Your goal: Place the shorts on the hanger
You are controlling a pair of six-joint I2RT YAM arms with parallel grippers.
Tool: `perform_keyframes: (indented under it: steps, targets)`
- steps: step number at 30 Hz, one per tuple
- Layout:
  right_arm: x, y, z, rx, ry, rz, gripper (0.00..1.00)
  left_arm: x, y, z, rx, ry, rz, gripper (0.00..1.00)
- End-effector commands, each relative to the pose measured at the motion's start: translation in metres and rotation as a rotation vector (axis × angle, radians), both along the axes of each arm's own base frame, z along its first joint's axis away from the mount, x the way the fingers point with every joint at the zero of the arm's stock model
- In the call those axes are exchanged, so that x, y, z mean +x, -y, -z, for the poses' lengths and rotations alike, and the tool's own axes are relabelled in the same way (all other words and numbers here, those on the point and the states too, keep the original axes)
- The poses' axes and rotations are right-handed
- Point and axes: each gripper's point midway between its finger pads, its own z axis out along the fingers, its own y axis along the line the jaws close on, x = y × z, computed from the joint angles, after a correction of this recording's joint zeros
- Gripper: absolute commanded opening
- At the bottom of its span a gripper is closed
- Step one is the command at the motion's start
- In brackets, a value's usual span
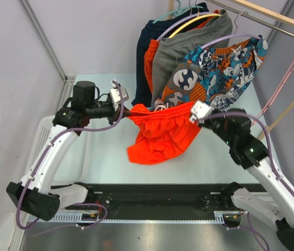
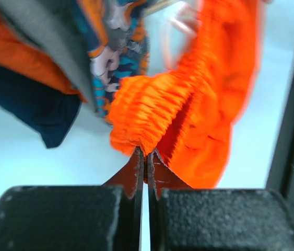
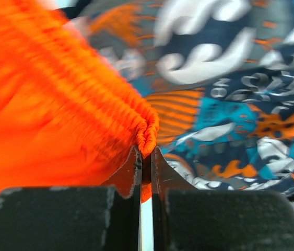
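The bright orange-red shorts (image 1: 160, 133) hang stretched by the waistband between my two grippers, above the middle of the table. My left gripper (image 1: 130, 110) is shut on the waistband's left end, seen up close (image 2: 147, 156) pinching the gathered elastic of the shorts (image 2: 188, 99). My right gripper (image 1: 192, 113) is shut on the right end, its jaws (image 3: 145, 155) nipping a fold of the shorts (image 3: 58, 104). The pale pink hanger (image 1: 284, 83) hangs at the far right, apart from the shorts.
Behind the shorts, a metal rail (image 1: 272, 15) carries patterned blue-orange shorts (image 1: 220, 68), grey shorts (image 1: 175, 57) and a dark navy garment (image 1: 145, 49) on lilac and yellow hangers. The pale table (image 1: 102, 162) has walls on both sides.
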Motion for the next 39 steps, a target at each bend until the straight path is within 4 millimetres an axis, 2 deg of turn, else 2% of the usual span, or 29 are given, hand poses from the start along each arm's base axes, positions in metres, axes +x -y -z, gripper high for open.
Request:
perform_keyframes:
  steps: [1,3,4,6,7,8,10,11,12,13,14,15,16,17,18,19,20,21,22,24,25,26,27,29,30,31,33,35,39]
  targets:
    - [0.045,-0.005,-0.104,0.255,0.239,0.037,0.0,-0.06,0.002,-0.025,0.054,0.0,0.239,0.0]
    - [0.052,-0.018,-0.121,0.317,0.257,-0.009,0.0,-0.084,0.008,-0.038,0.053,-0.015,0.322,0.0]
    - [0.055,-0.034,-0.135,0.352,0.279,-0.078,0.0,-0.092,0.014,-0.061,0.037,0.035,0.351,0.0]
    - [0.057,-0.055,-0.147,0.397,0.289,-0.157,0.0,-0.12,0.033,-0.084,0.004,0.066,0.46,0.0]
    - [0.057,-0.065,-0.162,0.452,0.312,-0.193,0.0,-0.13,0.04,-0.105,-0.033,0.082,0.478,0.0]
    - [0.063,-0.086,-0.167,0.472,0.3,-0.235,0.0,-0.146,0.051,-0.118,-0.064,0.101,0.537,0.0]
    - [0.062,-0.11,-0.184,0.551,0.296,-0.307,0.0,-0.157,0.065,-0.155,-0.155,0.134,0.57,0.0]
    - [0.058,-0.133,-0.196,0.59,0.279,-0.365,0.0,-0.16,0.075,-0.176,-0.212,0.18,0.598,0.0]
    - [0.055,-0.146,-0.199,0.614,0.254,-0.405,0.0,-0.16,0.082,-0.185,-0.242,0.171,0.612,0.0]
    - [0.048,-0.161,-0.199,0.662,0.19,-0.455,0.0,-0.169,0.087,-0.204,-0.287,0.155,0.638,0.0]
    - [0.047,-0.174,-0.194,0.68,0.14,-0.482,0.0,-0.168,0.094,-0.214,-0.312,0.174,0.644,0.0]
    - [0.037,-0.186,-0.192,0.698,0.094,-0.521,0.0,-0.164,0.104,-0.211,-0.31,0.149,0.643,0.0]
    - [0.031,-0.196,-0.177,0.687,0.01,-0.552,0.0,-0.166,0.111,-0.207,-0.304,0.131,0.64,0.0]
    - [0.026,-0.203,-0.162,0.679,-0.075,-0.57,0.04,-0.163,0.117,-0.197,-0.285,0.104,0.628,0.09]
    - [0.02,-0.21,-0.142,0.642,-0.151,-0.596,0.17,-0.159,0.122,-0.182,-0.255,0.065,0.614,0.47]
    - [0.022,-0.209,-0.109,0.591,-0.261,-0.547,0.57,-0.154,0.125,-0.155,-0.205,0.017,0.61,0.61]
    - [0.027,-0.201,-0.087,0.556,-0.327,-0.49,0.72,-0.153,0.119,-0.132,-0.139,-0.039,0.581,0.69]
    - [0.032,-0.188,-0.073,0.533,-0.367,-0.43,0.86,-0.151,0.114,-0.119,-0.104,-0.052,0.565,0.86]
    - [0.049,-0.156,-0.041,0.494,-0.453,-0.315,0.99,-0.144,0.095,-0.101,-0.077,-0.068,0.515,0.86]
    - [0.058,-0.118,-0.012,0.406,-0.486,-0.251,1.0,-0.133,0.073,-0.09,-0.127,-0.087,0.465,0.87]
    - [0.063,-0.079,0.013,0.367,-0.546,-0.149,1.0,-0.111,0.051,-0.059,-0.132,-0.175,0.342,0.88]
    - [0.06,-0.064,0.024,0.339,-0.574,-0.133,1.0,-0.11,0.037,-0.058,-0.152,-0.151,0.312,0.88]
    - [0.058,-0.052,0.033,0.273,-0.575,-0.149,1.0,-0.105,0.028,-0.045,-0.132,-0.161,0.277,0.88]
    - [0.037,-0.03,0.052,0.218,-0.675,-0.105,1.0,-0.092,0.01,-0.006,-0.029,-0.155,0.211,0.86]
    - [0.024,-0.032,0.055,0.191,-0.705,-0.15,1.0,-0.08,0.001,0.009,0.03,-0.126,0.17,0.85]
    - [0.002,-0.027,0.069,0.122,-0.777,-0.178,1.0,-0.075,-0.006,0.03,0.066,-0.151,0.144,0.85]
    - [-0.033,-0.03,0.087,0.035,-0.886,-0.218,1.0,-0.059,-0.013,0.054,0.124,-0.143,0.117,0.84]
    - [-0.054,-0.035,0.108,-0.043,-0.972,-0.243,0.98,-0.046,-0.017,0.078,0.166,-0.156,0.099,0.81]
    - [-0.056,-0.025,0.144,-0.101,-1.084,-0.158,0.96,-0.024,-0.013,0.117,0.22,-0.258,0.104,0.79]
